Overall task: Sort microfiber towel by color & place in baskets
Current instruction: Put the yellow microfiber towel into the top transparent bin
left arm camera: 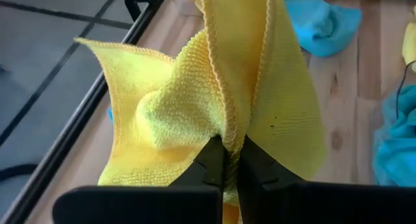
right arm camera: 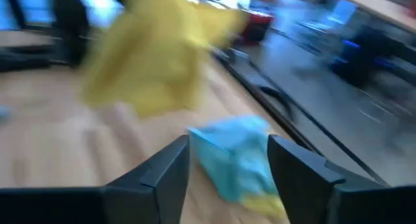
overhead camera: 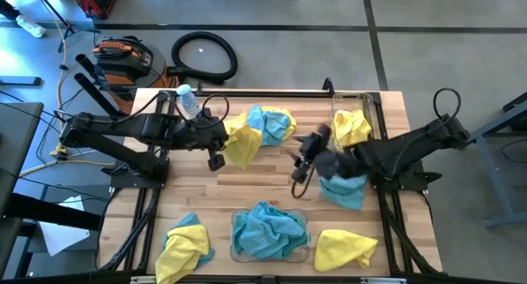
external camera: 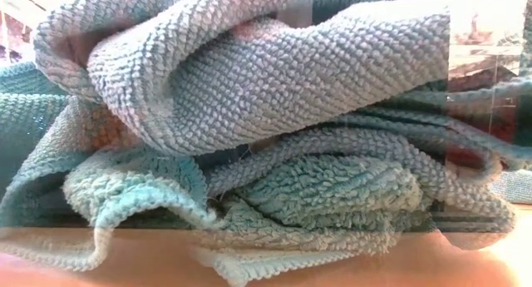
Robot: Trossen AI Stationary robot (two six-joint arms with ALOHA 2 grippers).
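Note:
My left gripper (overhead camera: pixel 226 141) is shut on a yellow towel (overhead camera: pixel 244 146) held up over the table's middle left. Just right of it a teal-and-yellow pile (overhead camera: pixel 268 123) lies on the wood. My right gripper (overhead camera: pixel 301 162) hangs open right of centre, its fingers (right arm camera: pixel 162 172) wide apart with nothing between them; the pile (right arm camera: pixel 235 160) shows beyond them. A teal towel (overhead camera: pixel 342 190) lies under the right arm. One clear basket (overhead camera: pixel 240 253) at the near edge holds teal towels (external camera: pixel 266 112); another (overhead camera: pixel 370 101) at the far right holds a yellow towel (overhead camera: pixel 350 128). My left gripper pinches the yellow towel between its two fingers (left arm camera: pixel 214 160) at a bunched fold where a hemmed edge (left arm camera: pixel 229 123) runs in, several layers together. The cloth spreads loosely away from the fingertips and, in the right wrist view (right arm camera: pixel 146 62), hangs slack above the wood.
A yellow towel (overhead camera: pixel 344 248) lies near right, and a yellow-and-teal pair (overhead camera: pixel 185 246) near left. A clear water bottle (overhead camera: pixel 188 100) stands at the far left by the left arm. A black rail (overhead camera: pixel 272 91) runs along the table's far edge.

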